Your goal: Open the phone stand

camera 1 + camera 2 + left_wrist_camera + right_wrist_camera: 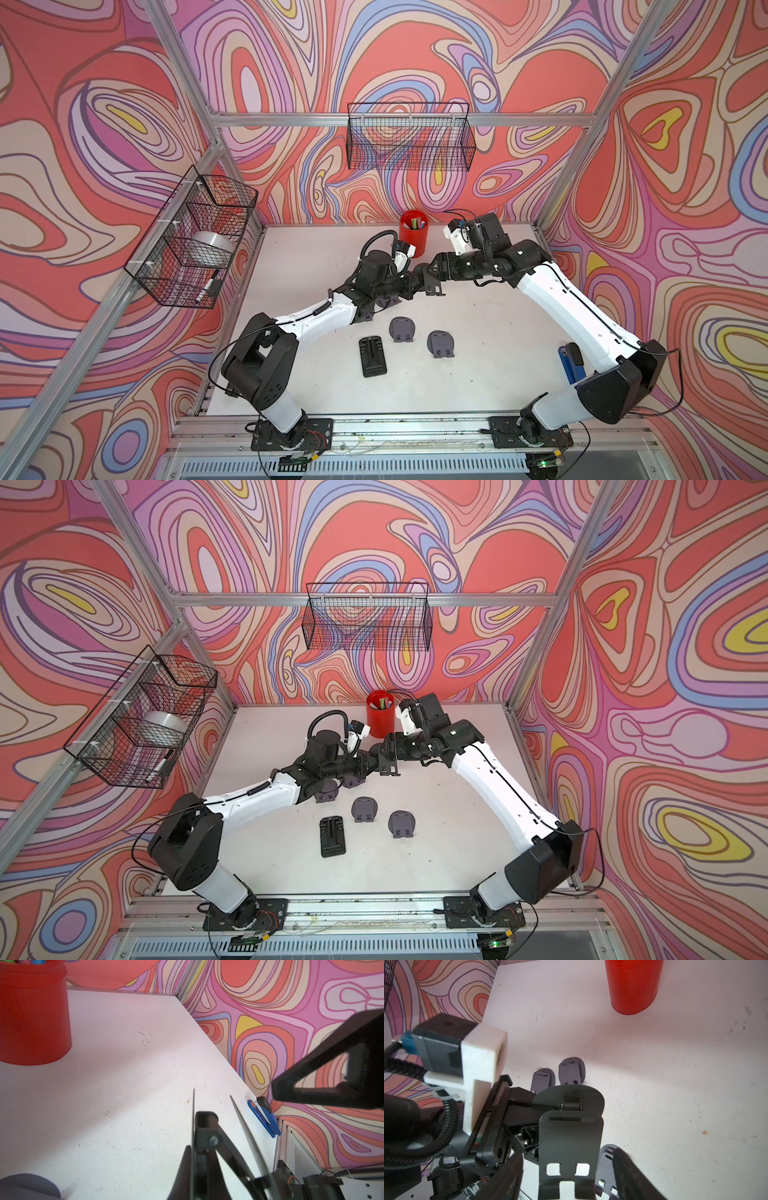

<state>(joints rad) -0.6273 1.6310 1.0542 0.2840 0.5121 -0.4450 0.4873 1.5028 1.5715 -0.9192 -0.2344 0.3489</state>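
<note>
Swirled pink and red walls close around a white table [478, 324]. Above it, near the middle of the back edge and just in front of a red cup [413, 232], both arms meet at a black stand [430, 284], which is held off the surface. The left gripper [415, 279] is closed on its round base. The right gripper [437, 269] is open: in the right wrist view its fingers [629, 1172] stand on both sides of the slotted plate [571, 1142], with a gap on each side. Grey stands [401, 330] and a flat black stand [373, 356] lie nearer the front edge.
</note>
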